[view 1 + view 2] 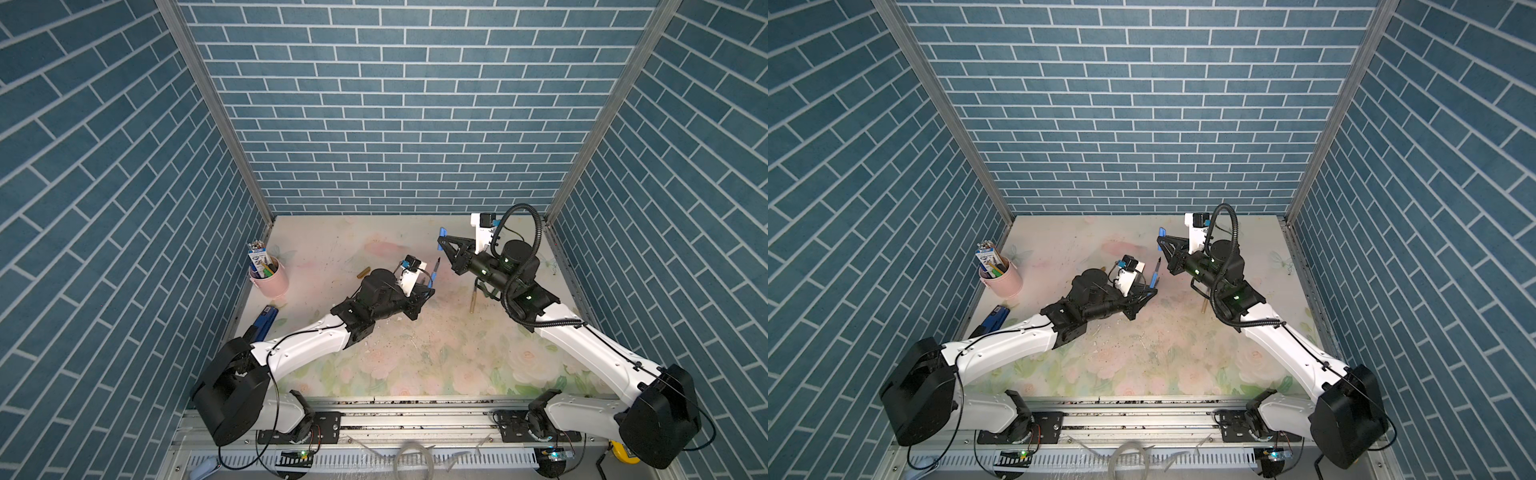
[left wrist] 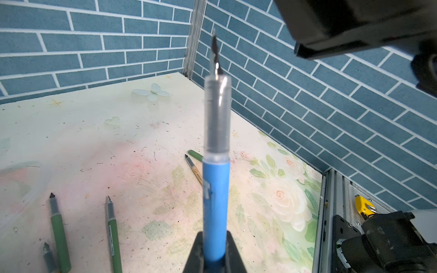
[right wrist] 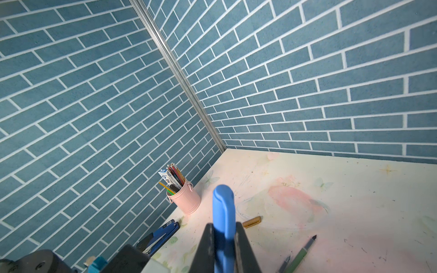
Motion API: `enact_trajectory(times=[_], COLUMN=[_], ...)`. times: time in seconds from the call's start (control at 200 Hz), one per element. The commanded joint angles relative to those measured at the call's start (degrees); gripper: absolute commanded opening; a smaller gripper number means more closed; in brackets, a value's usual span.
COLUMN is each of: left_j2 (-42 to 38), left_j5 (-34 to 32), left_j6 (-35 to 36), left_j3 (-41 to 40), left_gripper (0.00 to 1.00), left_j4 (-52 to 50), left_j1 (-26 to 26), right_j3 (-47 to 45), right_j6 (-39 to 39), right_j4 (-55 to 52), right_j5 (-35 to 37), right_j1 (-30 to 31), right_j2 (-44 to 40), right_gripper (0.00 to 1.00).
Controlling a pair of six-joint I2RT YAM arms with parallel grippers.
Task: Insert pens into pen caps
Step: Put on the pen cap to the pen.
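The left fingers are closed narrow on a blue pen, just right of centre in both top views, dark tip up. The right fingers pinch a blue cap just above that tip, apart. Green pens show in both wrist views, some cut off at the edge. A pink cup and stapler stand at the surface's left edge.

Left wrist view: a green pen is cut off at the edge; a brown pen lies half hidden behind the blue pen.
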Motion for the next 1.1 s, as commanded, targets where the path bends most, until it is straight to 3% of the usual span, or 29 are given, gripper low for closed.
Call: enact_trajectory(times=[0.0,1.095], left_j2=[-0.2,-0.2], left_j5=[0.7,0.8], left_j6=[0.0,-3.8], left_j3=[0.8,-0.3], left_gripper=[0.0,0.0], left_j4=[1.3,5.6], left_j1=[0.4,1.7], right_j3=[-0.9,-6.1], right_j6=[1.4,6.3], right_j4=[2.3,8.2], right_j5=[-0.2,-2.8], right_j1=[0.2,1.2], right_j2=[-0.6,0.2], right_gripper=[0.11,0.11])
